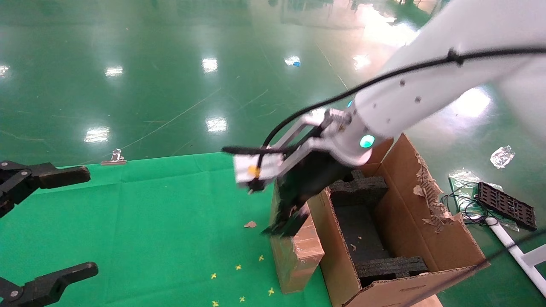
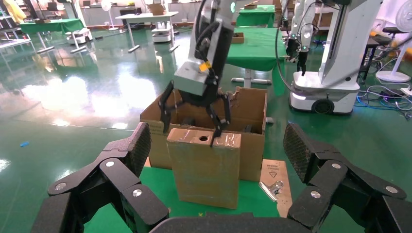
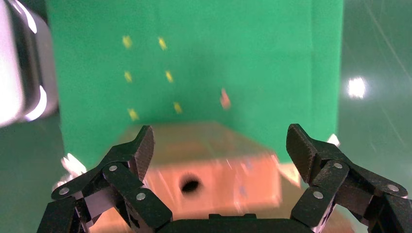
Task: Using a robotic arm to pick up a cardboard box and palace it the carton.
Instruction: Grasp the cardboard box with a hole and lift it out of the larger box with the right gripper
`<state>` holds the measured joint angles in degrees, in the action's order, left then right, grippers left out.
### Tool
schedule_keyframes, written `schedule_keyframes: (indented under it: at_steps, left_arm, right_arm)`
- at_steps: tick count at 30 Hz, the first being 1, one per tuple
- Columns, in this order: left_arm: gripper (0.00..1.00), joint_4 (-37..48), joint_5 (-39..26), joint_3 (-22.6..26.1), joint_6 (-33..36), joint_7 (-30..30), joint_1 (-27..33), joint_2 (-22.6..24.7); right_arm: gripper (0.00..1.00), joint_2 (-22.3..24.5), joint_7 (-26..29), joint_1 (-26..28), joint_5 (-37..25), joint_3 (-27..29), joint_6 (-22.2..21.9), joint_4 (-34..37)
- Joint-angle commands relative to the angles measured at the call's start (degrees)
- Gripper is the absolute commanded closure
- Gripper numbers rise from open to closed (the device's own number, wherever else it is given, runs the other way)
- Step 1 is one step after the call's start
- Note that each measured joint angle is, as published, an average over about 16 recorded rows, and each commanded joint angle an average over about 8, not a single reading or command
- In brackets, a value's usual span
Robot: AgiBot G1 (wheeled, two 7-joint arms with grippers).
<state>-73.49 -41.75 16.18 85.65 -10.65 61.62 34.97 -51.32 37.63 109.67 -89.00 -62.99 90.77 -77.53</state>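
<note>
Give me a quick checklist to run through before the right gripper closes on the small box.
1. Right gripper open: ok, fingers spread.
2. Gripper over the cardboard box: ok, fingers straddle its top edge.
3. Pads touching the box faces: cannot tell.
4. Box upright on the green cloth: ok, standing against the carton.
5. Carton cavity open between the foam inserts: ok.
6. Left gripper out of the way: ok, open at the cloth's left edge.

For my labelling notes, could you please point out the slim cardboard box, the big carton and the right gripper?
cardboard box [image 2: 204, 167], left wrist view, its broad front face.
carton [image 1: 431, 238], head view, its inner right wall.
right gripper [image 2: 193, 121], left wrist view, between its fingertips.
</note>
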Motion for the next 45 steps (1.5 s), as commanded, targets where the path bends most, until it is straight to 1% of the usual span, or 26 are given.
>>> schedule_keyframes:
  at_steps: [1, 6, 12, 16, 21, 23, 25, 28, 31, 33, 35, 38, 40, 44, 45]
  left_arm:
    - [0.0, 0.0, 0.0, 0.0, 0.0, 0.0, 0.0, 0.0]
    - [0.0, 0.0, 0.0, 0.0, 0.0, 0.0, 0.0, 0.0]
    - [0.0, 0.0, 0.0, 0.1, 0.0, 0.0, 0.0, 0.0]
    - [0.0, 0.0, 0.0, 0.1, 0.0, 0.0, 0.0, 0.0]
    - [0.0, 0.0, 0.1, 0.1, 0.0, 0.0, 0.0, 0.0]
    - [0.0, 0.0, 0.1, 0.1, 0.0, 0.1, 0.0, 0.0]
    - [0.0, 0.0, 0.1, 0.1, 0.0, 0.1, 0.0, 0.0]
    - [0.0, 0.0, 0.1, 0.1, -0.1, 0.1, 0.0, 0.0]
    - [0.0, 0.0, 0.1, 0.1, -0.1, 0.1, 0.0, -0.1]
    - [0.0, 0.0, 0.1, 0.1, -0.1, 0.1, 0.0, -0.1]
    - [0.0, 0.0, 0.1, 0.1, -0.1, 0.1, 0.0, -0.1]
    - [0.0, 0.0, 0.1, 0.2, -0.1, 0.1, 0.0, -0.1]
    - [0.0, 0.0, 0.1, 0.2, -0.1, 0.1, 0.0, -0.1]
    - [0.0, 0.0, 0.1, 0.2, -0.1, 0.1, 0.0, -0.1]
    - [0.0, 0.0, 0.1, 0.2, -0.1, 0.1, 0.0, -0.1]
  right_arm:
    - [0.0, -0.2, 1.8, 4.1, -1.3, -4.2, 0.1, 0.1]
    - [0.0, -0.2, 4.0, 9.1, 0.0, -12.1, -0.3, 0.0]
    - [0.0, -1.2, 6.2, 10.7, 0.8, -19.0, -1.3, 0.0]
    - [0.0, -1.7, 7.7, 11.2, 1.2, -21.6, -2.0, 0.0]
    - [0.0, -1.7, 9.6, 11.8, 1.5, -23.2, -2.7, 0.1]
    - [0.0, -1.4, 11.4, 12.2, 1.8, -23.5, -2.8, 0.4]
    - [0.0, -1.3, 14.7, 12.8, 1.9, -23.9, -2.5, 1.3]
    - [0.0, -1.9, 22.0, 13.9, 2.2, -24.9, -1.5, 4.3]
    - [0.0, -3.4, 30.3, 14.7, 3.3, -26.4, -0.5, 9.5]
    - [0.0, -4.4, 34.8, 14.7, 5.4, -27.3, -0.1, 13.9]
    - [0.0, -5.1, 38.1, 14.3, 8.5, -28.0, 0.0, 18.3]
    - [0.0, -6.0, 40.4, 13.4, 12.6, -28.9, -0.2, 23.9]
    - [0.0, -6.7, 40.8, 12.7, 14.6, -29.4, -0.3, 26.8]
    - [0.0, -8.6, 40.8, 11.4, 16.0, -30.9, -0.7, 30.8]
    - [0.02, -9.0, 40.7, 11.1, 16.2, -31.2, -0.8, 31.6]
